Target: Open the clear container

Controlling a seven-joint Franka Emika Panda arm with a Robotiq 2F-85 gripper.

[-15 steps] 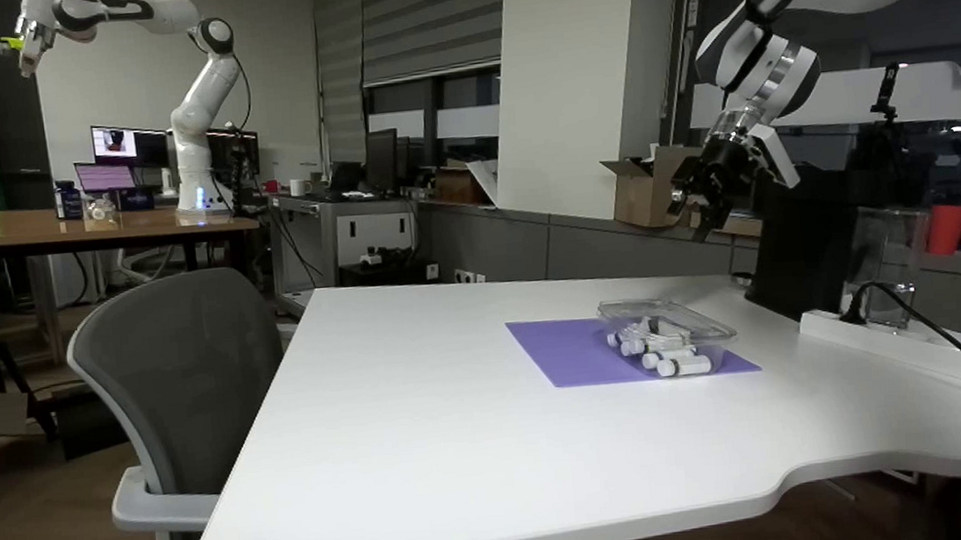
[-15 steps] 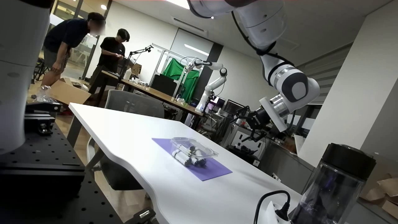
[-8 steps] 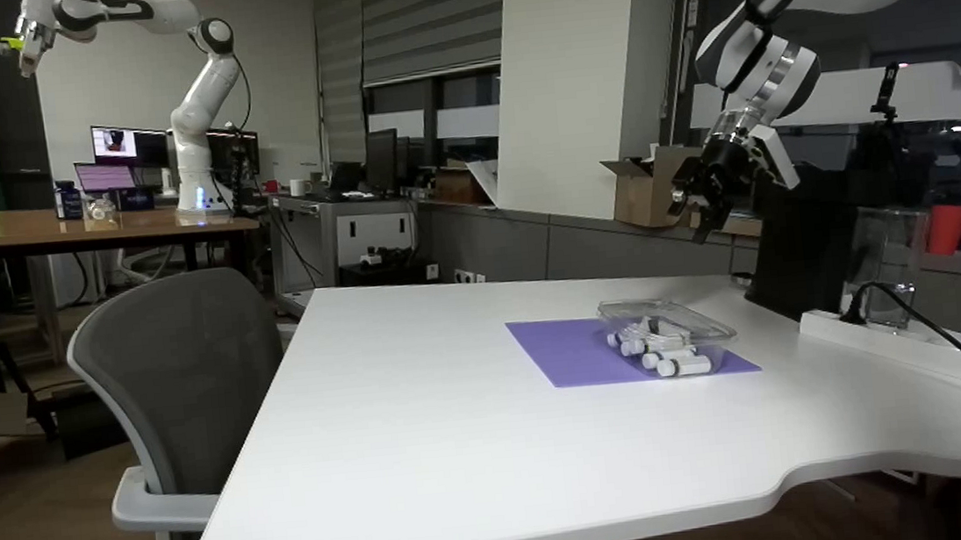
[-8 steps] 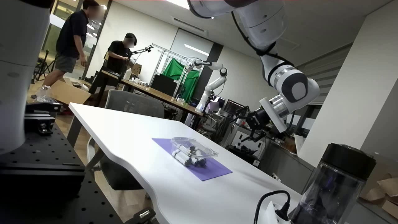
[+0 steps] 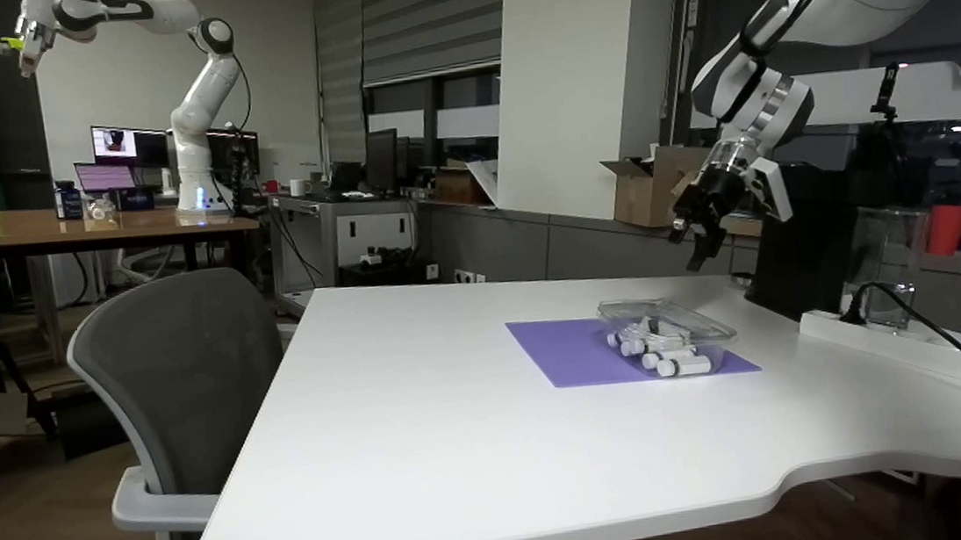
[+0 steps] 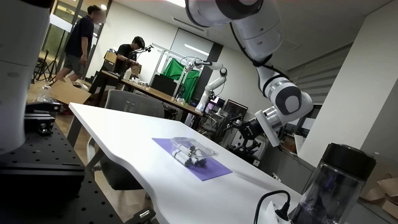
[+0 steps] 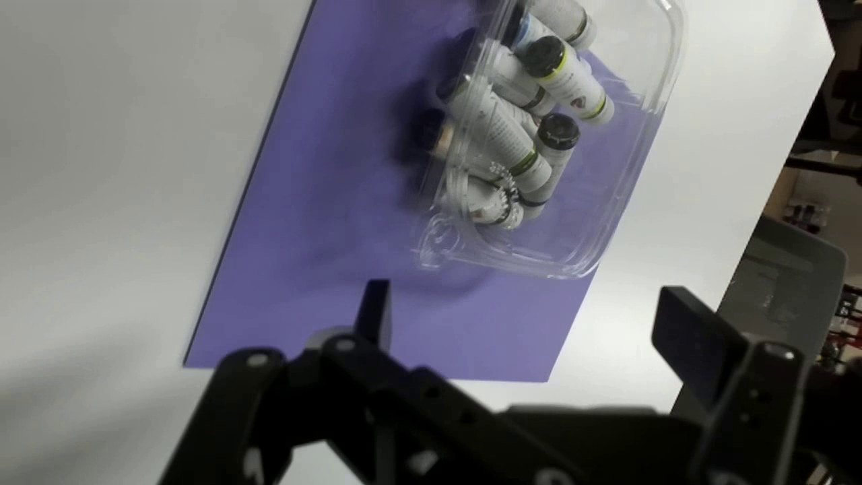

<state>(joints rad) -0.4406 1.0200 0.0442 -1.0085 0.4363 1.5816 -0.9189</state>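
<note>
The clear container (image 5: 671, 322) is a low see-through plastic box on the purple mat (image 5: 568, 350). Several white vials with dark caps lie inside it. It also shows in an exterior view (image 6: 192, 151) and at the top of the wrist view (image 7: 579, 195), where a clear tab sticks out at one corner. I cannot tell for sure whether its lid is shut. My gripper (image 5: 688, 248) is open and empty, raised above the table and apart from the container. In the wrist view its fingers (image 7: 528, 303) stand wide apart, below the tabbed corner in the picture.
A white power strip (image 5: 830, 326) with a black cable lies along the table's side. A clear tumbler with a black lid (image 6: 332, 186) stands near it. A grey chair (image 5: 184, 395) is at a table edge. A black box-like object (image 5: 805, 247) stands behind the strip.
My gripper has moved lower in both exterior views, after holding still earlier. The container and mat have not moved. People in the background have shifted.
</note>
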